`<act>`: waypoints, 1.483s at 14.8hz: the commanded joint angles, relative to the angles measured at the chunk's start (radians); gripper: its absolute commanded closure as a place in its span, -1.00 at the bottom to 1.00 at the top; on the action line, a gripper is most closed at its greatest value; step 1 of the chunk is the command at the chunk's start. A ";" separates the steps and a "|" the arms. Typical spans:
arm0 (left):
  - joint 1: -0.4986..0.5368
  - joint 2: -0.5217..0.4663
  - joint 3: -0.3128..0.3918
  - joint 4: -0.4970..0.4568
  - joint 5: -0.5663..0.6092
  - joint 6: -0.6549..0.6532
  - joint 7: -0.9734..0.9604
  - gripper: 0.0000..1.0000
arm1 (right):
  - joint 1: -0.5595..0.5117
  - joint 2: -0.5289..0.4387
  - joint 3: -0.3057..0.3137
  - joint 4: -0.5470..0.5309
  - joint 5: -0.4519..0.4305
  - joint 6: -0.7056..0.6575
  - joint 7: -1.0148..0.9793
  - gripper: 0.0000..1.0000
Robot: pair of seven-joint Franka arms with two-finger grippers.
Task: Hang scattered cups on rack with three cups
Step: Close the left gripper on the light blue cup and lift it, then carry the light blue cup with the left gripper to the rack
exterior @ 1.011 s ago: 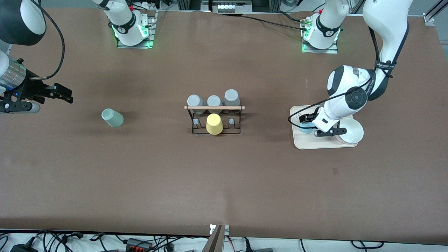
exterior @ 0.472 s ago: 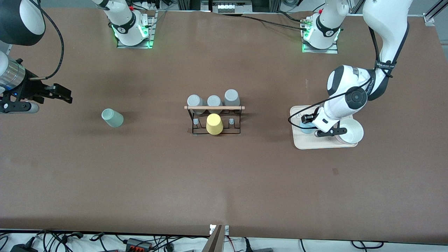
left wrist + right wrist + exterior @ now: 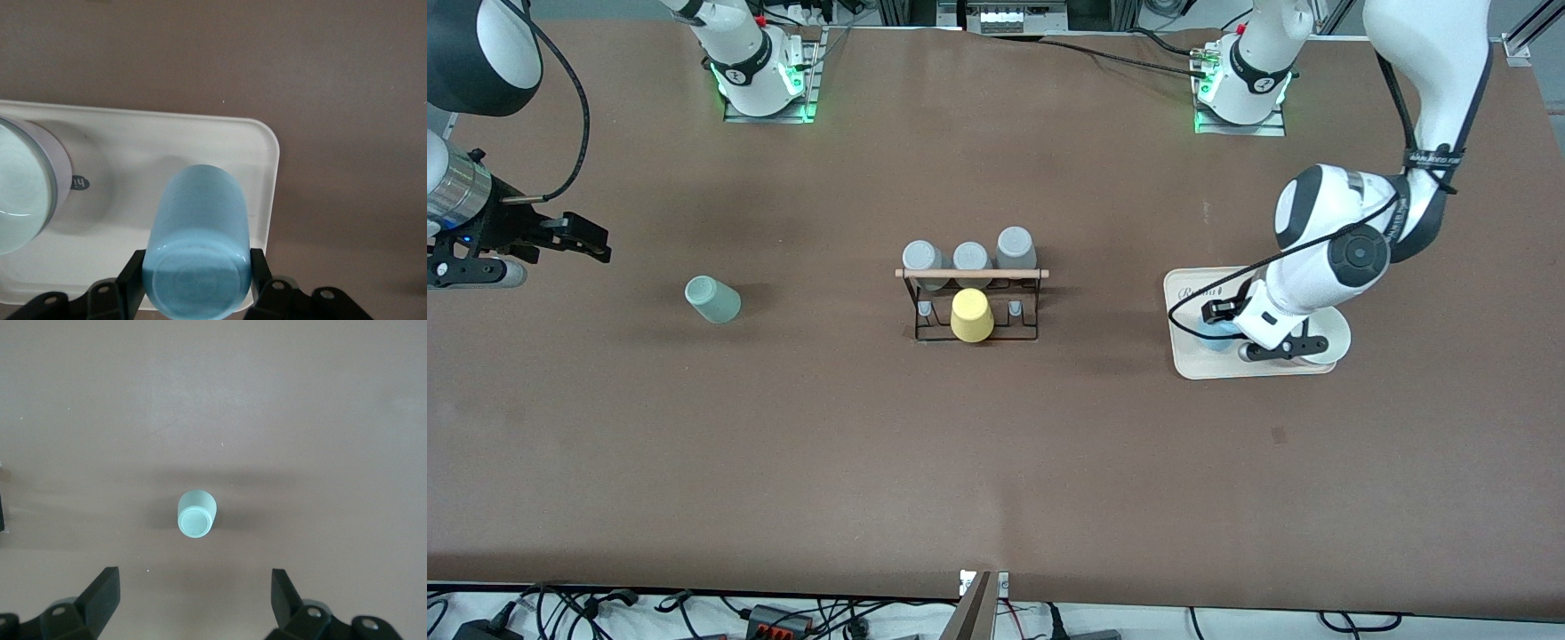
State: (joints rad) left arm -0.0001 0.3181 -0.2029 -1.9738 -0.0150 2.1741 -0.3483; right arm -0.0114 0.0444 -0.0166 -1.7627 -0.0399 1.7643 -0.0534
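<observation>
My left gripper [image 3: 1216,327] is shut on the light blue cup [image 3: 1213,337] at the beige tray [image 3: 1192,363]. In the left wrist view the blue cup [image 3: 199,227] sits between the black fingers [image 3: 130,280] of the left gripper [image 3: 197,277], its base toward the camera. The pale mint green cup [image 3: 712,300] stands on the table toward the right arm's end. My right gripper [image 3: 594,242] hangs open and empty over the table near that end. In the right wrist view the mint cup [image 3: 197,513] lies ahead of the right gripper [image 3: 195,600]. The black wire rack [image 3: 971,275] stands mid-table.
Three grey cups [image 3: 969,256] hang on the rack's row farther from the front camera, and a yellow cup [image 3: 971,315] on its nearer row. A white mug [image 3: 1332,342] sits on the tray beside the blue cup, also in the left wrist view [image 3: 27,193].
My left gripper has shifted a little over the tray toward the front camera, carrying the blue cup with it. The right arm has barely moved.
</observation>
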 commanded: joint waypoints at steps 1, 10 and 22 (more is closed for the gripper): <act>-0.001 -0.001 -0.009 0.131 0.023 -0.115 -0.061 0.16 | -0.005 -0.004 0.004 -0.006 -0.014 0.009 0.014 -1.00; -0.227 0.067 -0.007 0.453 -0.032 -0.292 -0.454 0.17 | -0.005 -0.004 0.004 -0.011 -0.014 0.010 0.015 -1.00; -0.489 0.320 -0.001 0.736 -0.039 -0.293 -0.768 0.17 | -0.007 -0.001 0.004 -0.009 -0.012 0.009 0.021 -1.00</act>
State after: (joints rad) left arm -0.4655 0.6065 -0.2149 -1.3097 -0.0502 1.9131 -1.0917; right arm -0.0120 0.0467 -0.0178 -1.7663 -0.0399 1.7645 -0.0473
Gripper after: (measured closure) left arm 0.344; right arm 0.000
